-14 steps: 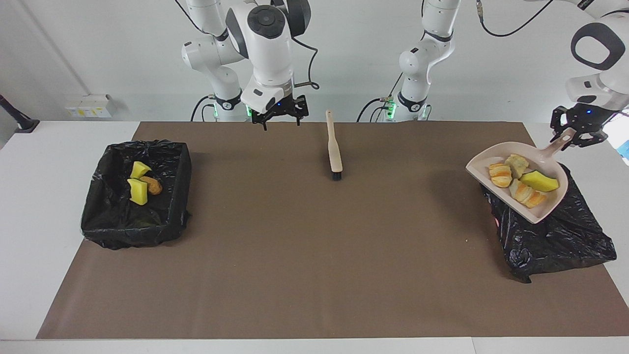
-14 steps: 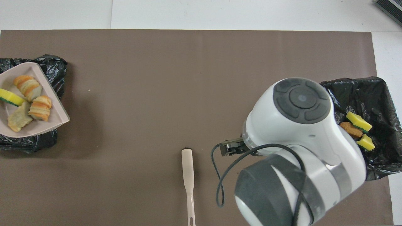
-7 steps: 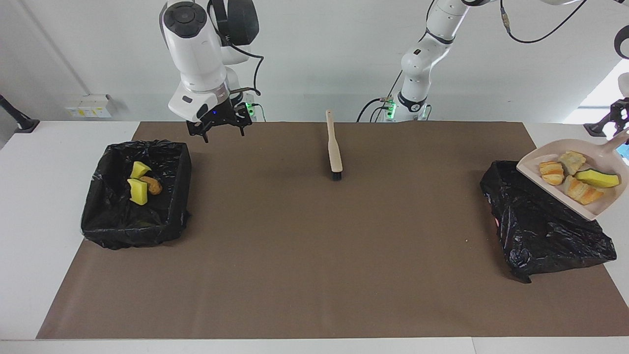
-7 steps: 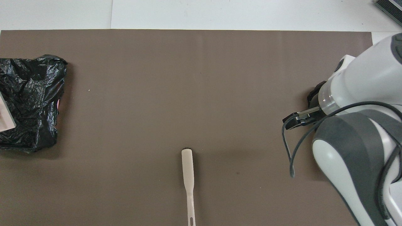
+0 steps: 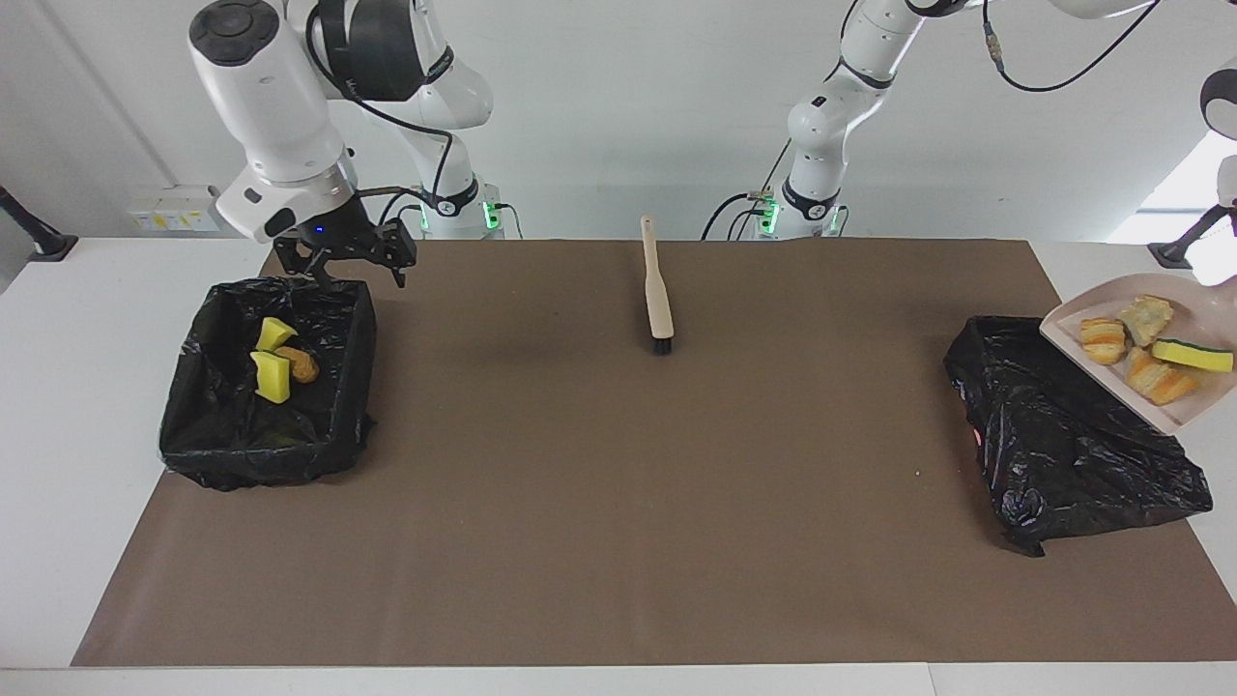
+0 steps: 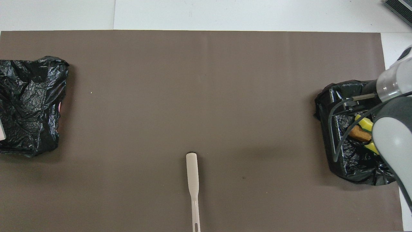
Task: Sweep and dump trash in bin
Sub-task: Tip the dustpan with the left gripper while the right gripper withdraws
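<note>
I see the right claw (image 5: 344, 263) spread wide and holding nothing, up over the 12 o'clock edge of the black bin (image 5: 193, 425), at 9 o'clock in the facing view. Three bits of trash (image 5: 273, 375) lie in that bin. At 3 o'clock, the left claw (image 5: 1193, 246) is pinched tight on the dustpan (image 5: 1174, 416), up in the air with four bits (image 5: 1155, 375) in it, just beside the other black bag (image 5: 1073, 445). The brush (image 5: 657, 290) lies at 12 o'clock on the mat (image 5: 618, 503).
</note>
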You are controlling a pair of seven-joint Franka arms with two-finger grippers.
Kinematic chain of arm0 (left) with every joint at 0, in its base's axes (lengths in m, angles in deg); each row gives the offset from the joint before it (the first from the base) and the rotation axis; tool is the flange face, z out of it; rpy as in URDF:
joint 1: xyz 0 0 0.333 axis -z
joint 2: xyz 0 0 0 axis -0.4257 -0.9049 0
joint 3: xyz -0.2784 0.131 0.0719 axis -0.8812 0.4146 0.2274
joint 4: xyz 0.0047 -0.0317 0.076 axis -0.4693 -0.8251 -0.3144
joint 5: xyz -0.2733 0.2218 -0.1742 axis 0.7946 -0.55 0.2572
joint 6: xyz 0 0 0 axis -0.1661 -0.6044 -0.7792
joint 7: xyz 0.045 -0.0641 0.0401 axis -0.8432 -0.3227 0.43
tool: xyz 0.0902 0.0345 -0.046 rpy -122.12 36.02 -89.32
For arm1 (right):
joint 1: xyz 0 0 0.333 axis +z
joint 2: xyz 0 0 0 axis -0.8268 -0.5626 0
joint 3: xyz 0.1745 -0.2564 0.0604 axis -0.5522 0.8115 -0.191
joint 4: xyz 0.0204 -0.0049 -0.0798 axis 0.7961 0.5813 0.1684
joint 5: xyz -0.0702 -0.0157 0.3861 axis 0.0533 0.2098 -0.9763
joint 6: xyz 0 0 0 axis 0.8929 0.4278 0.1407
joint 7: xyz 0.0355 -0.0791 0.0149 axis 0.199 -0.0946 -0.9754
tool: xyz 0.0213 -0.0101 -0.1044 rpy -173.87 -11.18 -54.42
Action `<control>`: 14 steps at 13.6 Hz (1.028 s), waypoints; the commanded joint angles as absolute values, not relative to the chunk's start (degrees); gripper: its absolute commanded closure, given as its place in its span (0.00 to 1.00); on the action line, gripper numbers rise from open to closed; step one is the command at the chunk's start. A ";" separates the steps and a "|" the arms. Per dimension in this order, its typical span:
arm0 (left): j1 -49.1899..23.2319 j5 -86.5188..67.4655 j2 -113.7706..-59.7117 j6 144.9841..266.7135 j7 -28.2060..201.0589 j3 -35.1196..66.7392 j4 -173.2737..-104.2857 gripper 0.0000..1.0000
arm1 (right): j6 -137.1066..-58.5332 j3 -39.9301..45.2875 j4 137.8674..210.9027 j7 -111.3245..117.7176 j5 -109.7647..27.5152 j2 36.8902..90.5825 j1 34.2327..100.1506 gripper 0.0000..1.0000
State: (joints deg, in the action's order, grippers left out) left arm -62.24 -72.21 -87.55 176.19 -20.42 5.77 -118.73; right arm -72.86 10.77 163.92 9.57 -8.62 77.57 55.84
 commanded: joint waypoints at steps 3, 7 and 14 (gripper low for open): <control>-58.86 -81.49 -88.55 177.33 -19.37 6.27 -117.82 1.00 | -71.02 11.11 160.54 8.47 -9.22 79.33 51.39 0.00; -55.70 -91.24 -88.72 176.19 -19.63 6.27 -117.47 1.00 | -68.64 11.02 164.14 9.52 -9.83 83.11 51.64 0.00; -55.34 -79.52 -89.16 173.21 -19.11 6.01 -110.01 1.00 | -68.20 11.37 164.15 10.75 -11.06 83.56 50.41 0.00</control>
